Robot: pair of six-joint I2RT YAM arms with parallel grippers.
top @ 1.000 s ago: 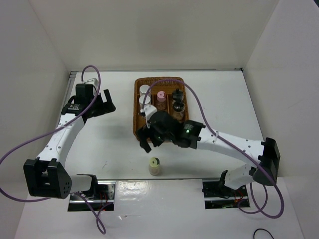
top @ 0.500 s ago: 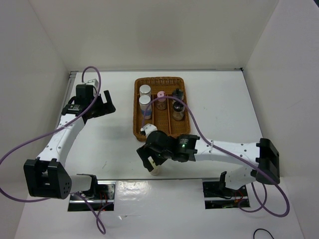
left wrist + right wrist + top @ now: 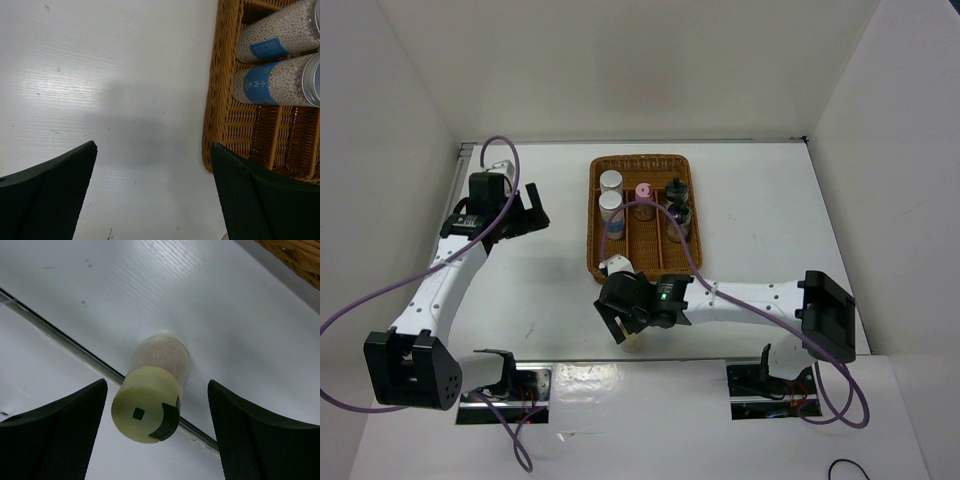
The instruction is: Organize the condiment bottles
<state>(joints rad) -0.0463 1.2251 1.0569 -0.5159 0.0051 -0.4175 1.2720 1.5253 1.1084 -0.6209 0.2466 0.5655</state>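
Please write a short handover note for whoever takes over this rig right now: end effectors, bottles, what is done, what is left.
Left end effector: open, empty, over the table left of the wicker basket.
Right end effector: open, fingers on either side of the yellow-capped bottle, not touching it.
Done: five bottles are in the basket: two silver-capped bottles, one pink-capped bottle, two black-topped bottles.
Left: the yellow-capped bottle stands on the table near the front edge. It probably goes into the basket.
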